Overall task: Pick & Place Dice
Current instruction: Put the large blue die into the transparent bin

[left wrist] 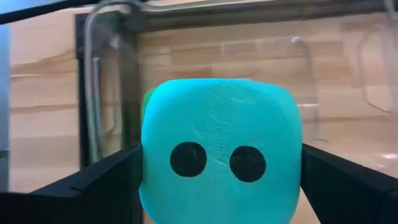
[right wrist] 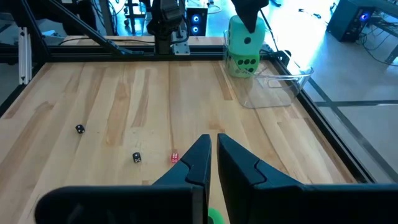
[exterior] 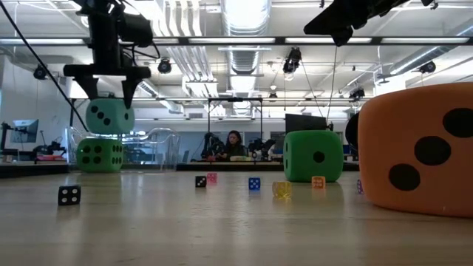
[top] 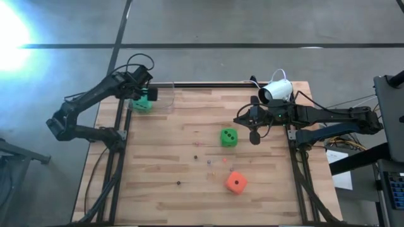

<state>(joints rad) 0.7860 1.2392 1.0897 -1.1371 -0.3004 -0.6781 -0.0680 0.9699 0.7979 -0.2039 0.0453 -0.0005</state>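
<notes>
Low view gives us the left claw (exterior: 108, 94) spread wide around the teal die (exterior: 110, 116), a soft cube with dark pips, sitting on a green die (exterior: 99, 155) inside the clear container (top: 165, 96) at the bench (top: 189, 183) corner. A second green die (top: 228, 137) and the orange-red die (top: 236, 182) lie mid-bench. The right claw (right wrist: 211, 155) hovers clenched, empty.
</notes>
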